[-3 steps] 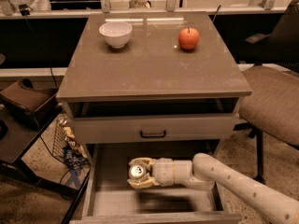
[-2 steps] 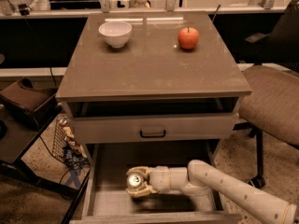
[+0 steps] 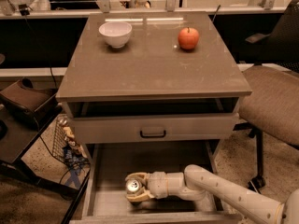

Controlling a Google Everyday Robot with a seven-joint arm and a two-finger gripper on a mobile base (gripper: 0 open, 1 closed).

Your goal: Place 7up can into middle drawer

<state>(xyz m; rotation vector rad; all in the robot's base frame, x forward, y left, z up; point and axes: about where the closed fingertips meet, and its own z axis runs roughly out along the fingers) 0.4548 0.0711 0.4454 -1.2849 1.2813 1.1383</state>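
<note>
gripper: sitting lower in the frame and slightly further left than a second ago, nearing the front edge of the open drawer at bottom centre; releasing the can from between an upper and a lower finger.
7up can: being let go between the opening fingers inside the drawer, pointing its silver top toward the camera; resting on the floor or hanging above it, impossible to tell.
middle drawer: standing pulled out, showing bare floor behind the can.
arm: reaching in from lower right, crossing the right side of the drawer, covering part of the floor.
drawer front: overhanging the rear of the open drawer, carrying a black handle just above the gripper.
tabletop: bearing a white bowl at upper left and an apple at upper right, well apart.
chair: crowding the right edge of the frame, beside the cabinet.
wire basket: sitting at lower left, beside the drawer's left wall.
</note>
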